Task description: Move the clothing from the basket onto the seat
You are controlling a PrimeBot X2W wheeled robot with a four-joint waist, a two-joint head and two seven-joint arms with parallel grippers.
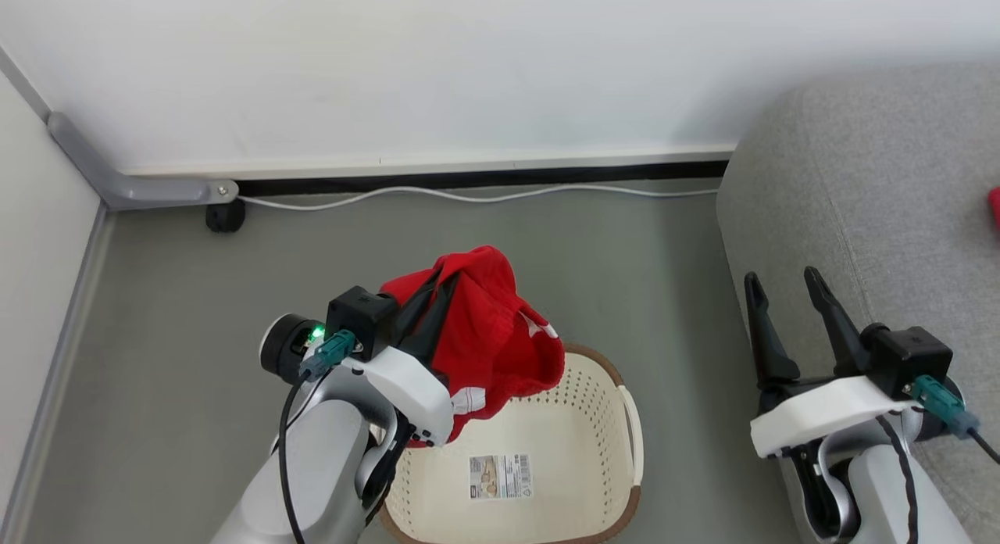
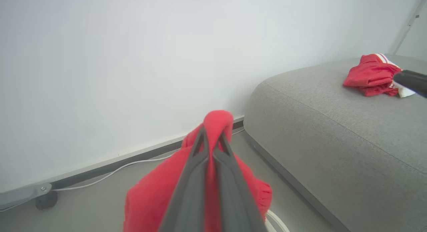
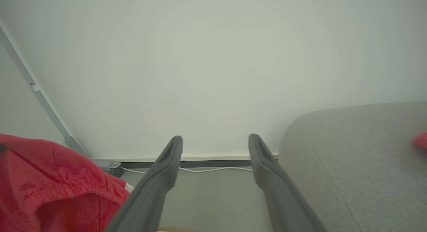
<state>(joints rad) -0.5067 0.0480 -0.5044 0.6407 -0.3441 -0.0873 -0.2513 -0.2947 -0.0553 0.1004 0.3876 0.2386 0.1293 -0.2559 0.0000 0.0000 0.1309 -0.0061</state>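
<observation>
Pinches a red garment (image 1: 492, 333) tight in the left gripper (image 2: 210, 140), up in the air just above the basket (image 1: 582, 391). Inside the basket, a paper label (image 1: 500, 476) on the bottom. Right of the basket, the right gripper (image 1: 781, 280) wide open, holding nothing, beside the seat (image 1: 859, 200). Farther right, on the seat, a second red garment (image 2: 370, 75) with white trim.

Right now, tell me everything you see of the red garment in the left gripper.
The red garment is soft bright red cloth with small white marks and a white panel near its lower edge. Bunched and crumpled, it is pinched in the shut left gripper, a fold poking past its tips, the rest draping around it. It hangs above the basket, over its left side; whether its hem touches the rim is unclear.
</observation>
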